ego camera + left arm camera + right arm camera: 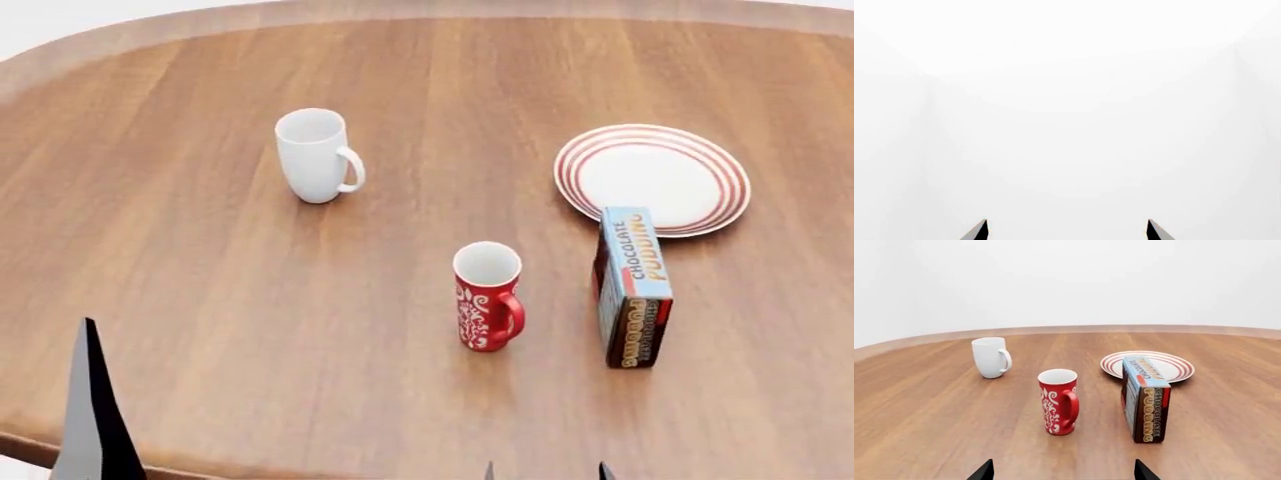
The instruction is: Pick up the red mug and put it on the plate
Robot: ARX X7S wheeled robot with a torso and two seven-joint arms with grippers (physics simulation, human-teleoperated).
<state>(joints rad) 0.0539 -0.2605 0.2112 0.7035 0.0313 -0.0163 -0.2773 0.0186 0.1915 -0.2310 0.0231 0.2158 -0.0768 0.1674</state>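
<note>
— Big round wooden table (200, 300); the plate (653, 178) lies toward its far right edge, and a chocolate pudding box (631, 287) stands upright just in front of it, nearly touching the rim.

— And the red mug (487, 297)?

— Upright near the middle, closer to the near edge, well apart from the white mug (315, 154); handle turned toward the near right.

— Tricky to hold?

— Stiff, glazed, likely slippery and breakable; tall and slim, so tippy; I'd clamp across the body below the lip, off the handle.

— Grippers?

— Right gripper (1064, 472) fingers spread, nothing between; left gripper (1067, 231) spread too, facing blank white.
</note>
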